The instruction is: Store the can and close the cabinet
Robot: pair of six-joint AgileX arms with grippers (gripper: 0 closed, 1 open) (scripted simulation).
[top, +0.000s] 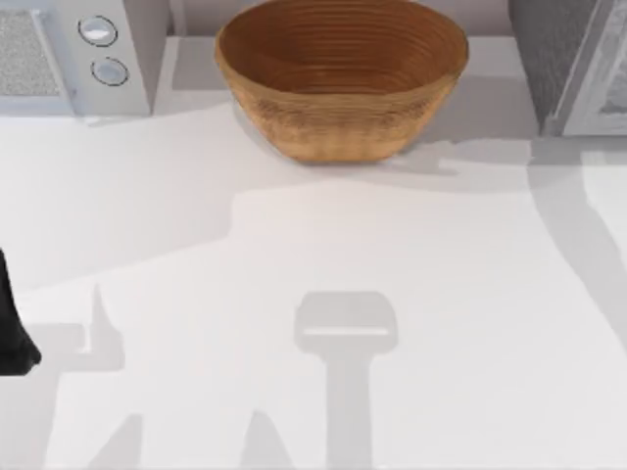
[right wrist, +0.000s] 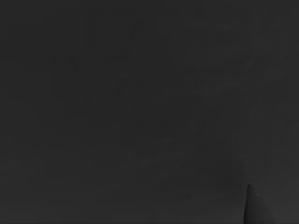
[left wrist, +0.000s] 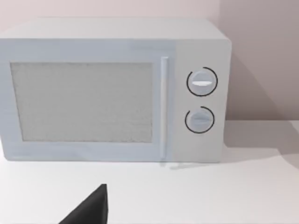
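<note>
Microwave [left wrist: 112, 91] with two unlabelled dials [left wrist: 202, 82]

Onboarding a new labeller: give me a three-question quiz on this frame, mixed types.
1. True or false: the wicker basket stands at the back of the table, between the microwave and the cabinet.
2. How many round dials does the microwave front carry? A) one B) two C) three
3. Fill in: the microwave door is ____.

Key: 1 true; 2 B; 3 closed, handle beside the dials. The right wrist view is dark.
</note>
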